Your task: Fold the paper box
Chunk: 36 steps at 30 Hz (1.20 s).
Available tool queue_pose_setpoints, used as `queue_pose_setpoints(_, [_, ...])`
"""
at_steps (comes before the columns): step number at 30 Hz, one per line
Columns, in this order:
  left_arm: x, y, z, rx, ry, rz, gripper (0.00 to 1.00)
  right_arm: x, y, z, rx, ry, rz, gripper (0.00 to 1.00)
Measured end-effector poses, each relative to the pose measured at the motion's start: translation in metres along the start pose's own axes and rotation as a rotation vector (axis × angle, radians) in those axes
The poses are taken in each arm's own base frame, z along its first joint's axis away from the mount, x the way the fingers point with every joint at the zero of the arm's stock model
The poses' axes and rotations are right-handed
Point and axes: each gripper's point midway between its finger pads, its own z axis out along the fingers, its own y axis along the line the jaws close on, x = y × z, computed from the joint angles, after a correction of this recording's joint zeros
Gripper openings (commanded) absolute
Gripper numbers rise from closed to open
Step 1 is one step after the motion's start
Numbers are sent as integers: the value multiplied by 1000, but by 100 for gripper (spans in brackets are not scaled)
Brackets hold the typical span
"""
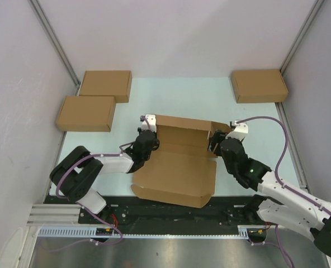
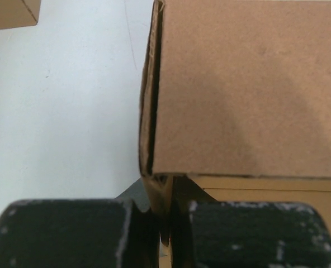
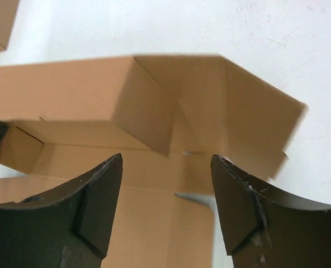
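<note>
The paper box lies half folded in the middle of the table, its back wall raised and its wide front panel flat. My left gripper is at the box's left rear corner, shut on the upright side flap. The wrist view shows that cardboard pinched between the black fingers, with the back wall just beyond. My right gripper is at the right rear corner. It stands open with nothing between its fingers, facing the inner corner, where the loose right side flap leans outward.
Three closed brown cardboard boxes sit at the back: two on the left and one on the right. White walls close in both sides. The arm bases and a black rail run along the near edge.
</note>
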Motion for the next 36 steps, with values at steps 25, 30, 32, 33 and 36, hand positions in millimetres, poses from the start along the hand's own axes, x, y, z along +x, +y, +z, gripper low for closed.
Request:
queue_pose_setpoints(25, [3,26,-9,-133,22,-147,0,78,-49,29,128,182,209,48])
queue_pose_setpoints(30, [3,26,-9,-131,20,-142,0,84,-51,40,127,188,243,50])
queue_pose_setpoints(32, [3,26,-9,-130,18,-141,0,85,-49,44,118,187,245,50])
queue_pose_setpoints(33, [3,26,-10,-129,18,-140,0,85,-48,47,115,184,246,50])
queue_pose_setpoints(36, [3,25,-10,-127,18,-132,0,87,-45,54,108,179,234,49])
